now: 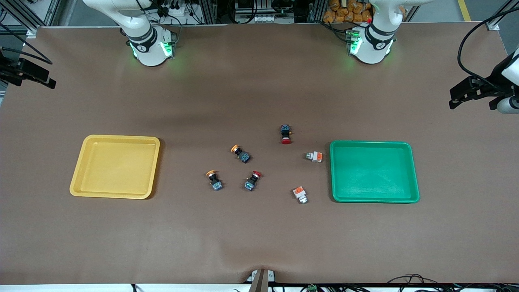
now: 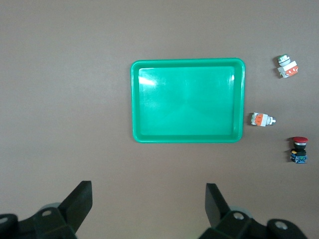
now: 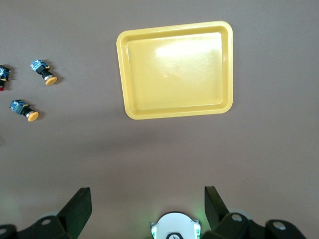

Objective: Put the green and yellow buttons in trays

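All six buttons (image 1: 240,153) lie loose on the counter (image 1: 259,235) between the yellow tray (image 1: 115,166) and green tray (image 1: 374,171). They look light and rigid; pinch each across its body. The left gripper (image 2: 148,204) and right gripper (image 3: 148,201) hang high, jaws spread, empty.

I see the yellow tray (image 1: 81,170) lying flat and empty toward my right arm's end of the table, the green tray (image 1: 411,162) likewise toward my left arm's end. Between them lie two yellow-capped buttons (image 1: 241,154) (image 1: 214,180) on their sides, black-bodied, blue-ended. Two whitish buttons with orange blocks (image 1: 314,156) (image 1: 300,194) lie near the green tray, the first just beside its rim.
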`<state>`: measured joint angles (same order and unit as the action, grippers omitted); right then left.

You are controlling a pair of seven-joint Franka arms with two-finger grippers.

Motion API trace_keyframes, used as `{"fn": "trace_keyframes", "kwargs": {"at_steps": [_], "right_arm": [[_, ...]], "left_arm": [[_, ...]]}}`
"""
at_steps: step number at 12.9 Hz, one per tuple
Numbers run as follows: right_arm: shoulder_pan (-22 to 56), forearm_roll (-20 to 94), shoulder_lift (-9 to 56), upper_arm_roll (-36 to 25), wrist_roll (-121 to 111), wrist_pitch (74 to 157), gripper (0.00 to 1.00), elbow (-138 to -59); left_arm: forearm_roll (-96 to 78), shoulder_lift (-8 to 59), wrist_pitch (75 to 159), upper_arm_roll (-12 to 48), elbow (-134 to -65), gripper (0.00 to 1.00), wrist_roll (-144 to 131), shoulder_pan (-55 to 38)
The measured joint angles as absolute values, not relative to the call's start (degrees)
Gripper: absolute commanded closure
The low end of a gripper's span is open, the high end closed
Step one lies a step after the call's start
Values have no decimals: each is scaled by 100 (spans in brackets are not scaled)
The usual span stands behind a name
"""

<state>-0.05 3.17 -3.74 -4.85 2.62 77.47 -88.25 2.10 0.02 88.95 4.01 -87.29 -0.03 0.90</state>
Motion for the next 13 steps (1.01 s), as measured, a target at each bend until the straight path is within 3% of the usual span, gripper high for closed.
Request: {"fn": "trace_keyframes", "kwargs": {"at_steps": [8, 13], "right_arm": [[-4, 300, -375, -486, 261, 7748, 0, -8828], [4, 213, -374, -481, 257, 7758, 0, -8841]], "left_arm": [[-145, 66, 8891, 261, -8738, 0, 14, 359], [-191, 594, 9139, 269, -8847, 0, 2, 384]]}}
